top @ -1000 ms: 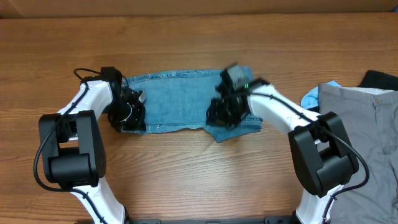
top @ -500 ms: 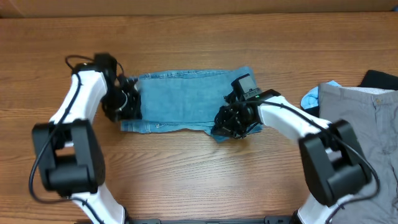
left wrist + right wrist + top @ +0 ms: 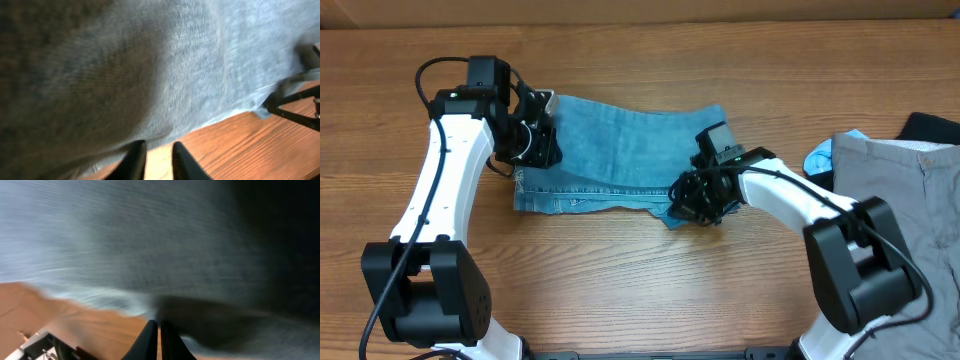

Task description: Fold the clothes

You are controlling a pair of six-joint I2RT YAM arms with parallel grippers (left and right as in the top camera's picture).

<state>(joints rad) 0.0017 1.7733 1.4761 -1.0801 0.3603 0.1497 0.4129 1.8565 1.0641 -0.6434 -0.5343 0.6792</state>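
Note:
The light-blue denim jeans (image 3: 620, 150) lie folded into a wide band across the middle of the wooden table. My left gripper (image 3: 538, 145) is well above their left end. In the left wrist view its jaws (image 3: 155, 150) stand slightly open, with bare wood in the gap and the denim (image 3: 150, 65) just beyond the tips. My right gripper (image 3: 692, 205) is at the jeans' front right corner. Its fingers (image 3: 158, 325) are pressed together where the tips meet the folded denim edge (image 3: 125, 235). The pinched spot is in shadow.
Plain grey trousers (image 3: 905, 230) lie at the right edge of the table. A pale-blue garment (image 3: 820, 157) and a black one (image 3: 930, 127) lie beside them. Both white arms reach in from the near side.
My left gripper rose from the jeans' near left edge to well above their left end and its jaws parted. My right gripper shifted toward the front right corner and closed there.

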